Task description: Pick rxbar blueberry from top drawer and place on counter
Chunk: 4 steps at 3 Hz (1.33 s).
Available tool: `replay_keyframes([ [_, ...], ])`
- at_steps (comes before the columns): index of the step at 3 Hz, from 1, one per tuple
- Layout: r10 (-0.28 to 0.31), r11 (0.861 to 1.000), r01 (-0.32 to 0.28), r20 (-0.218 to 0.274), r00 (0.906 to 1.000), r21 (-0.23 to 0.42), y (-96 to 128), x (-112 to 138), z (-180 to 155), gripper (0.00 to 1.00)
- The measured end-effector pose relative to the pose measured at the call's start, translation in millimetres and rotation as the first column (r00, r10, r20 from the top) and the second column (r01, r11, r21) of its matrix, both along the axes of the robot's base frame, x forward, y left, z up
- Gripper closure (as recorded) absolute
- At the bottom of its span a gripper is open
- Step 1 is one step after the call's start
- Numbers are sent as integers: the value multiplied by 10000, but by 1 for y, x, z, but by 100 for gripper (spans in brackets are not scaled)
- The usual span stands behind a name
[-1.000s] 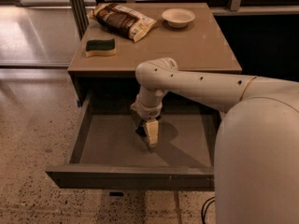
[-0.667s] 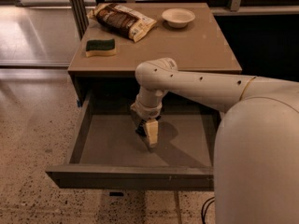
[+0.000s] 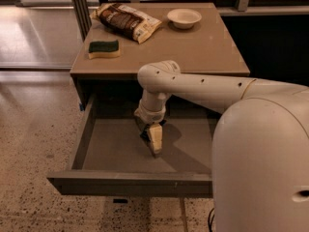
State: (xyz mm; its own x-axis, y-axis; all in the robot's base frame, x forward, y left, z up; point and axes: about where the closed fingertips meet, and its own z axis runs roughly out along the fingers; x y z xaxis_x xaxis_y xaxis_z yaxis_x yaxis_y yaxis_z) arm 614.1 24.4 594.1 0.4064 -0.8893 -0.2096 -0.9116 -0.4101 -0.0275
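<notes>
The top drawer (image 3: 96,144) is pulled wide open below the counter (image 3: 203,47). My gripper (image 3: 153,140) reaches down into the drawer, its tip close to the grey floor near the middle. A small dark shape (image 3: 144,134) shows right against the gripper's left side. It may be the rxbar blueberry, but most of it is hidden by the gripper. I cannot tell whether it is held. My white arm (image 3: 193,86) comes in from the right, over the drawer's right half.
On the counter lie a green-and-yellow sponge (image 3: 104,48) at the front left, a brown-and-cream snack bag (image 3: 126,21) at the back left and a small white bowl (image 3: 184,18) at the back. My white body (image 3: 260,163) fills the lower right. Speckled floor lies to the left.
</notes>
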Motion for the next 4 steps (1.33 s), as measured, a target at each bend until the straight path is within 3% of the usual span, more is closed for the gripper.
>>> replay_keyframes([
  [1, -33, 9999, 35, -190, 9998, 100, 1, -2, -7, 0],
  [2, -211, 9979, 239, -456, 9987, 600, -1, -4, -13, 18],
  [4, -229, 9977, 259, -483, 9986, 627, -1, -5, -13, 65],
])
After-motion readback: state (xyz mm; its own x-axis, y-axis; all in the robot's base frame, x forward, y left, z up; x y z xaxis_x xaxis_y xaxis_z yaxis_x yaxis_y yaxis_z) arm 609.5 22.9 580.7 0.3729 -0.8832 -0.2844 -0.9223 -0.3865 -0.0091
